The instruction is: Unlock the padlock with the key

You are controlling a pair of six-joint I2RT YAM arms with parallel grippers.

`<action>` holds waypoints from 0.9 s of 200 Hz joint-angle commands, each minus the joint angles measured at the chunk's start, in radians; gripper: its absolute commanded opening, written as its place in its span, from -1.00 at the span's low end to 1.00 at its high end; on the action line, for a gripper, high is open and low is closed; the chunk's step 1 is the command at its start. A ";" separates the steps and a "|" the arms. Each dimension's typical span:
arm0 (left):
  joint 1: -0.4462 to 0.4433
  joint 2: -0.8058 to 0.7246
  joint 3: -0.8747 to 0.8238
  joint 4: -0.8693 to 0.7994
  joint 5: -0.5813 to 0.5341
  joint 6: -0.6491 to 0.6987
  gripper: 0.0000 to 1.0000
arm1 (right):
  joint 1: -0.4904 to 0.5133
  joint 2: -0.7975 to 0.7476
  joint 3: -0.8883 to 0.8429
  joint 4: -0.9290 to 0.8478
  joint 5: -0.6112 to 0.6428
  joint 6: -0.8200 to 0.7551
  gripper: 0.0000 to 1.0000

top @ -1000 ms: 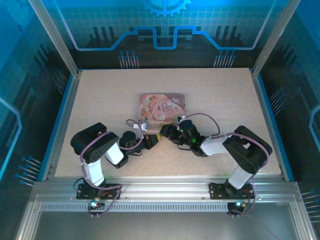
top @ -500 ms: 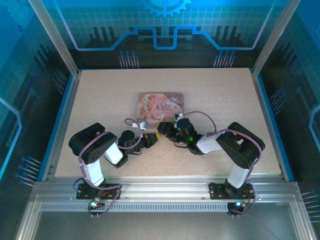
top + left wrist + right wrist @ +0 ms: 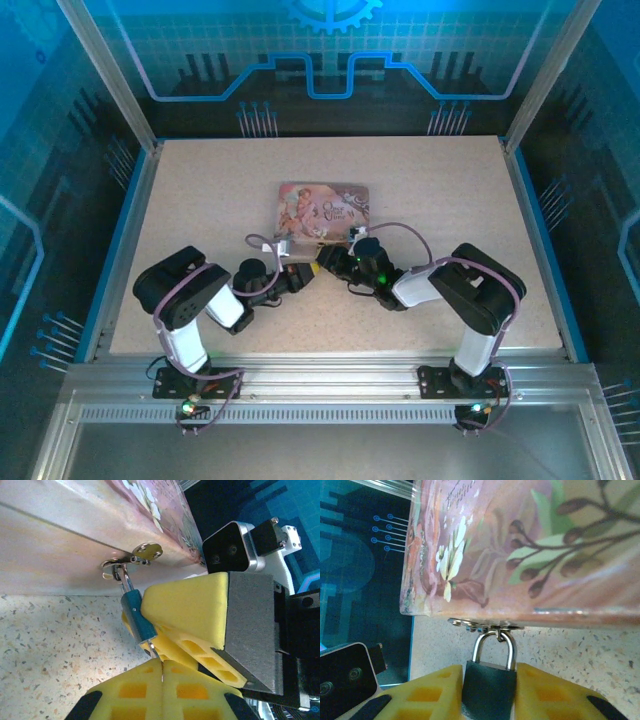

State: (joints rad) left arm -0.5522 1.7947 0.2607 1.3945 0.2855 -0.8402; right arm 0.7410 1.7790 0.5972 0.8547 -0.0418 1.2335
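On the left, the left arm [image 3: 190, 300] reaches in from the near edge of the table [image 3: 450, 190] toward the middle. The left gripper [image 3: 161, 670] has its yellow pads [image 3: 125, 695] pressed tight together. They pinch the key [image 3: 152, 649], a thin grey bit of metal that pokes out from between them. The tip of the key meets the bottom of the padlock [image 3: 136, 615], but I cannot tell if it is inside the hole. The padlock is tiny, with a dark blue body, and it leans to one side. Its silver loop [image 3: 493, 647] hooks through the small clasp [image 3: 142, 551] on the near side of the pink tin [image 3: 323, 212]. The tin lies flat near the middle of the table, a bit toward the far edge, so the padlock sits just off the tin's near side. The right gripper [image 3: 322, 262] is narrow, and its own yellow pads [image 3: 550, 697] squeeze the padlock's body from both sides. The right arm [image 3: 470, 295] bends in from the near edge on the right.
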 commanded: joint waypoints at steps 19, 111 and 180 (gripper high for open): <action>-0.004 0.001 -0.014 0.005 0.056 -0.002 -1.00 | 0.029 0.048 -0.064 -0.181 -0.080 0.190 -0.66; -0.002 0.025 -0.004 0.005 0.048 -0.033 -0.75 | 0.061 0.053 -0.033 -0.213 -0.060 0.193 -1.00; -0.001 0.043 0.007 0.005 0.037 -0.057 -0.59 | 0.075 0.067 -0.024 -0.212 -0.052 0.204 -1.00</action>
State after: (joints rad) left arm -0.5476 1.8202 0.2584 1.3891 0.3054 -0.8894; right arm 0.7860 1.7702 0.6044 0.8421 -0.0059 1.3067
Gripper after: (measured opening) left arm 0.210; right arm 0.040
